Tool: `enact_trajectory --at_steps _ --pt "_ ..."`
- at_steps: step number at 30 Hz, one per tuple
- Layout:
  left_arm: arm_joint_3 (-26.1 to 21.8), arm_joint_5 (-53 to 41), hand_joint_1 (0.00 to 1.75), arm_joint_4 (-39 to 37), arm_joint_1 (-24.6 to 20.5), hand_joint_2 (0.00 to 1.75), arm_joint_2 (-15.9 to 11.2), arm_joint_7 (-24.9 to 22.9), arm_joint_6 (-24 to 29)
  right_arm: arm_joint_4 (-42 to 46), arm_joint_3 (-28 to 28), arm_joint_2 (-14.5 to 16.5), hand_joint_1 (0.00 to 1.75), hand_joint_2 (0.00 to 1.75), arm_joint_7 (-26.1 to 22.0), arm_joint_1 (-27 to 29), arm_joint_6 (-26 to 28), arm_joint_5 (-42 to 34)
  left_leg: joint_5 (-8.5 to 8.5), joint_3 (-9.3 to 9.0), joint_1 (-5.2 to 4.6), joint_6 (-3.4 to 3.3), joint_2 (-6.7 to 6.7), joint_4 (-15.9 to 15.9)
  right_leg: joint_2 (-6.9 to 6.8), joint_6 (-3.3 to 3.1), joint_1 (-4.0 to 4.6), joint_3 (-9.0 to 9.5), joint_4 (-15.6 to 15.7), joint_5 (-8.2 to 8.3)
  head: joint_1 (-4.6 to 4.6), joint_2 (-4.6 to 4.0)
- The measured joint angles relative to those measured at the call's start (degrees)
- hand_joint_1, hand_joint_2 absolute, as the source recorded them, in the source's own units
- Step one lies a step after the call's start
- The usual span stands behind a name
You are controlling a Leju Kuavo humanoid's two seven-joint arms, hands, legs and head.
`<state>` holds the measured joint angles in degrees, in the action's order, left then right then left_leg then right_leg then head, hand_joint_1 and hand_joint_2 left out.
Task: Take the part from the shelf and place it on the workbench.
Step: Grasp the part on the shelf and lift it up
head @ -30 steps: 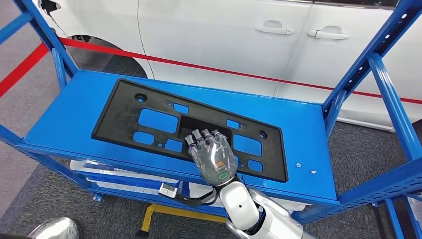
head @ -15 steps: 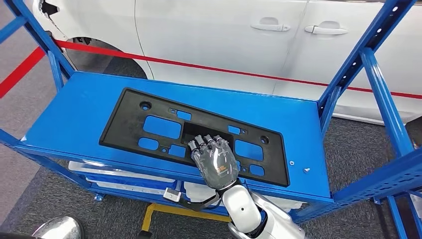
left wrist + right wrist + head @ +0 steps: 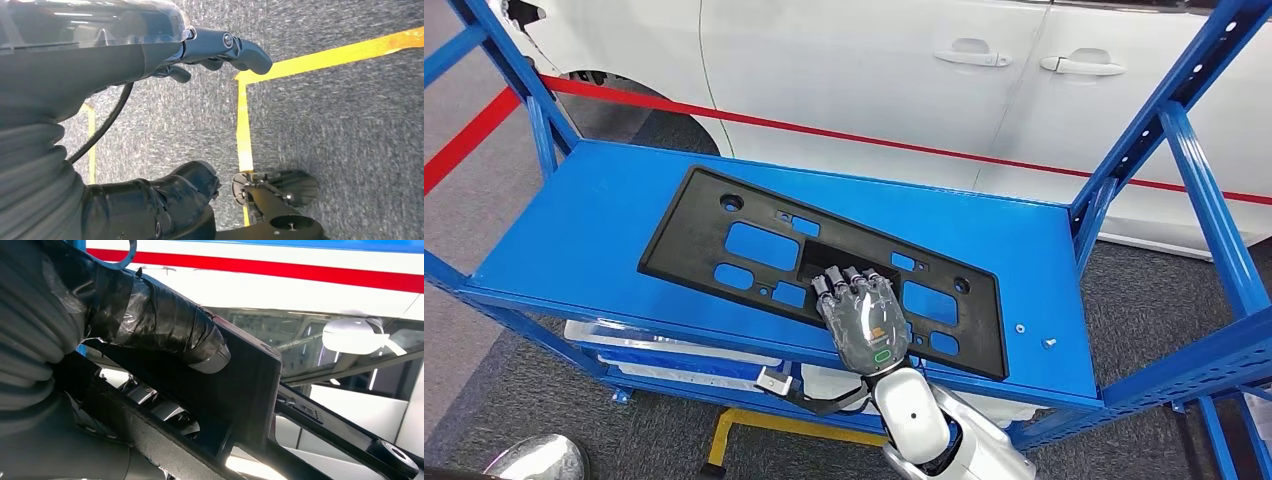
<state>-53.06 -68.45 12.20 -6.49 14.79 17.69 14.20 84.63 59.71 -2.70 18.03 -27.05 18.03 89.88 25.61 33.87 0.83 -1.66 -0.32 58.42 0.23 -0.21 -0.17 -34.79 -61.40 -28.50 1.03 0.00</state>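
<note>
The part [image 3: 686,235] is a long flat black plastic plate with several cutouts, held at a slant above the blue shelf top [image 3: 574,220]. My right hand [image 3: 864,320] reaches over the shelf's front edge and grips the plate at its middle, fingers hooked into the central opening. In the right wrist view the taped thumb [image 3: 165,325] presses against the plate's black frame [image 3: 250,385]. My left hand [image 3: 150,50] hangs over grey carpet with its fingers apart and nothing in it.
Blue uprights [image 3: 1214,230] frame the shelf on both sides. A white car [image 3: 874,80] stands just behind it. Two small bolts [image 3: 1021,328] lie on the shelf's right end. White wrapped items [image 3: 674,350] sit on the level below. Yellow tape [image 3: 243,130] marks the floor.
The plate has moved a little to the right above the shelf, with my right hand moving right along with it. The head camera dipped and came back.
</note>
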Motion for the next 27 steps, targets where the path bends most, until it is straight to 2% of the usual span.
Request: enact_trajectory --at_steps 1,3,4,5,6,8,9,10,12,14,15,16,18,19,20,21,22,24,25,26,27 --pt "0.02 0.01 0.00 0.00 -0.03 1.75 0.03 -0.02 0.02 -0.01 -0.22 0.01 1.75 1.75 0.01 0.03 0.02 0.00 -0.21 0.08 0.09 -0.30 0.06 -0.14 0.00 0.28 -0.12 -1.04 -2.54 -1.78 0.02 0.00" --pt "0.05 0.01 0.00 0.00 -0.06 1.75 0.01 -0.03 0.03 -0.11 -0.53 0.01 1.75 1.75 -0.02 0.15 0.03 0.00 -0.44 0.42 0.07 -0.59 0.09 -0.12 -0.04 0.70 -0.23 -3.89 -9.51 -5.54 0.03 0.00" --pt "0.05 0.01 0.00 0.00 -0.03 1.75 -0.02 -0.04 0.05 -0.23 -0.67 0.01 1.75 1.75 -0.10 0.26 0.03 -0.01 -0.53 0.60 0.06 -0.63 0.10 -0.08 -0.05 0.81 -0.27 -4.84 -12.07 -6.47 0.03 0.00" --pt "0.05 0.01 0.00 0.00 0.01 1.75 -0.04 -0.05 0.07 -0.35 -0.82 0.02 1.75 1.75 -0.22 0.36 0.03 -0.01 -0.62 0.76 0.05 -0.62 0.10 -0.02 -0.06 0.84 -0.29 -4.96 -12.92 -6.40 0.03 0.00" --pt "0.05 0.01 0.00 0.00 0.04 1.75 -0.05 -0.06 0.09 -0.46 -0.97 0.04 1.75 1.75 -0.37 0.44 0.03 -0.01 -0.71 0.89 0.05 -0.56 0.09 0.04 -0.06 0.75 -0.28 -4.00 -11.58 -5.30 0.03 0.00" --pt "0.06 0.01 0.00 0.00 0.05 1.75 -0.04 -0.06 0.11 -0.56 -1.29 0.17 1.75 1.75 -0.60 0.45 0.04 -0.01 -0.89 1.04 0.04 -0.32 0.04 0.15 -0.06 0.24 -0.19 0.11 -4.42 -1.99 0.02 0.00" --pt "0.07 0.01 0.00 0.00 0.04 1.75 -0.02 -0.05 0.13 -0.56 -1.43 0.31 1.75 1.75 -0.66 0.42 0.04 -0.01 -1.01 1.15 -0.04 -0.10 0.02 0.25 -0.05 -0.04 -0.01 1.95 -0.91 -0.82 0.02 0.00" --pt "0.09 0.00 0.00 0.00 0.02 1.75 0.01 -0.05 0.17 -0.56 -1.61 0.45 1.75 1.75 -0.74 0.40 0.05 -0.01 -1.19 1.30 -0.10 0.21 0.02 0.30 -0.03 -0.32 0.16 3.02 1.39 -0.20 0.01 0.00" --pt "0.16 -0.02 0.00 0.00 0.03 1.75 0.05 -0.05 0.32 -0.56 -2.02 0.70 1.75 1.75 -0.94 0.45 0.04 -0.01 -1.64 1.60 -0.19 0.94 0.02 0.29 0.03 -0.75 0.47 3.14 2.40 0.13 0.01 0.00" --pt "0.24 -0.03 0.00 0.00 0.07 1.75 0.04 -0.05 0.45 -0.57 -2.48 0.89 1.75 1.75 -1.10 0.51 0.03 0.00 -1.43 1.96 -0.13 1.63 0.01 0.48 -0.06 -1.39 0.19 2.79 2.65 0.84 0.01 0.00" --pt "0.26 -0.03 0.00 0.00 0.08 1.75 0.04 -0.06 0.50 -0.57 -2.67 1.03 1.75 1.75 -1.13 0.51 0.03 0.00 -0.40 2.41 -0.11 1.91 0.02 1.41 -0.15 -1.79 0.02 2.58 2.87 1.25 0.00 0.00" --pt "0.28 -0.03 0.00 0.00 0.08 1.75 0.03 -0.07 0.52 -0.57 -2.83 1.22 1.75 1.75 -1.13 0.50 0.02 -0.01 1.43 3.26 -0.09 2.13 0.02 3.48 -0.26 -2.16 -0.13 2.26 3.04 1.68 -0.01 0.00" --pt "0.32 -0.02 0.00 0.00 0.10 1.75 0.03 -0.07 0.53 -0.57 -3.08 1.49 1.75 1.75 -1.20 0.53 -0.01 -0.01 6.14 5.75 -0.03 2.46 0.04 10.54 -0.39 -2.60 -0.01 1.29 2.93 2.32 -0.04 0.00" --pt "0.33 -0.01 0.00 0.00 0.11 1.75 0.03 -0.07 0.53 -0.58 -3.17 1.55 1.75 1.75 -1.30 0.58 -0.02 -0.01 7.81 6.72 -0.02 2.58 0.05 13.87 -0.44 -2.67 0.06 0.72 2.80 2.61 -0.04 0.00" --pt "0.34 -0.01 0.00 0.00 0.12 1.75 0.03 -0.06 0.53 -0.58 -3.26 1.56 1.75 1.75 -1.45 0.64 -0.03 0.00 8.50 6.89 -0.02 2.64 0.05 15.64 -0.48 -2.67 0.13 0.17 2.65 2.90 -0.04 0.00" --pt "0.34 0.01 0.00 0.00 0.13 1.75 0.03 -0.05 0.53 -0.59 -3.35 1.57 1.75 1.75 -1.60 0.69 -0.04 0.00 8.10 5.94 -0.03 2.60 0.05 15.18 -0.49 -2.61 0.18 -0.31 2.48 3.14 -0.04 0.00" --pt "0.34 0.03 0.00 0.00 0.13 1.75 0.03 -0.05 0.53 -0.59 -3.49 1.60 1.75 1.75 -1.74 0.74 -0.05 -0.01 6.89 3.86 -0.03 2.47 0.05 12.53 -0.47 -2.52 0.21 -0.73 2.30 3.35 -0.05 0.00" --pt "0.34 0.06 0.00 0.00 0.06 1.75 -0.01 -0.04 0.58 -0.58 -3.88 1.73 1.75 1.75 -1.87 0.76 -0.05 -0.02 4.49 -1.30 -0.17 1.93 0.03 4.57 -0.46 -2.17 0.36 -1.34 1.86 3.69 -0.04 0.00" --pt "0.34 0.09 0.00 0.00 0.01 1.75 -0.03 -0.03 0.61 -0.57 -4.10 1.84 1.75 1.75 -1.91 0.76 -0.06 -0.02 3.83 -2.96 -0.31 1.62 0.02 1.68 -0.46 -1.89 0.44 -1.58 1.69 3.89 -0.04 0.00" --pt "0.34 0.12 0.00 0.00 0.01 1.75 -0.05 -0.02 0.64 -0.57 -4.31 1.93 1.75 1.75 -1.96 0.76 -0.07 -0.02 3.60 -3.66 -0.46 1.32 -0.01 0.19 -0.47 -1.58 0.47 -1.76 1.59 4.13 -0.03 0.00" --pt "0.33 0.16 0.00 0.00 0.05 1.75 -0.06 -0.02 0.66 -0.57 -4.49 2.03 1.75 1.75 -2.05 0.76 -0.08 -0.05 3.51 -3.62 -0.63 1.04 -0.03 -0.12 -0.48 -1.25 0.50 -1.89 1.61 4.43 -0.03 0.00"
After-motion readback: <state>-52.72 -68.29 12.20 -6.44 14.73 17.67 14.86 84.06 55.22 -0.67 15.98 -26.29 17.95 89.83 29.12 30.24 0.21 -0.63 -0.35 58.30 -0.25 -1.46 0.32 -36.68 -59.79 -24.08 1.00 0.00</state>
